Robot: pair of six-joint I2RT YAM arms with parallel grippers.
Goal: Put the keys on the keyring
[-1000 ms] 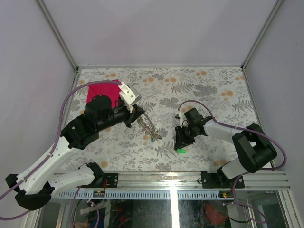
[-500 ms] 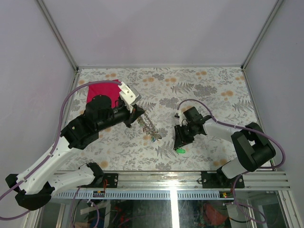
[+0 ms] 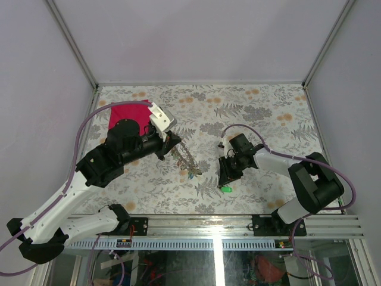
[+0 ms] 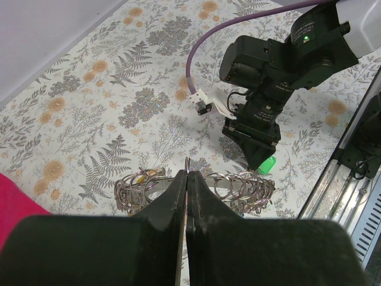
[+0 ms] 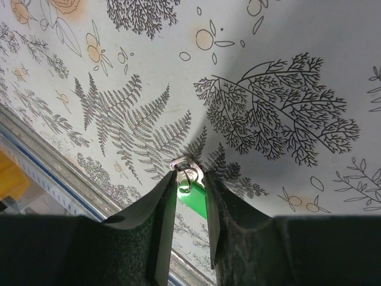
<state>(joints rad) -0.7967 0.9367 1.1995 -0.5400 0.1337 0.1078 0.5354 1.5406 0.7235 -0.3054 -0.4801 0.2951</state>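
Right gripper [image 5: 189, 179]: nearest the front rail, tips down on the table [image 3: 268, 113], my two fingers closing on the green key [image 5: 191, 199]
Green key: lying at my right fingertips, not yet pinched, its small wire loop poking out past the tips and touching the fern print
Gap: bare fern print lies between the green key [image 3: 227, 189] and the near end of the keyring [image 3: 184, 158], so the two are apart
Keyring: left of centre on the table, a grey band strung with many small wire rings [image 4: 238, 187]; from above it runs slantwise from my left fingers toward the right gripper [image 3: 226, 182]
Left gripper [image 4: 186, 179]: jaws pressed together on the keyring's rim, a thin sliver of metal showing between the tips
Cloth [image 3: 122, 113]: red, at the far left of the table, partly under my left arm
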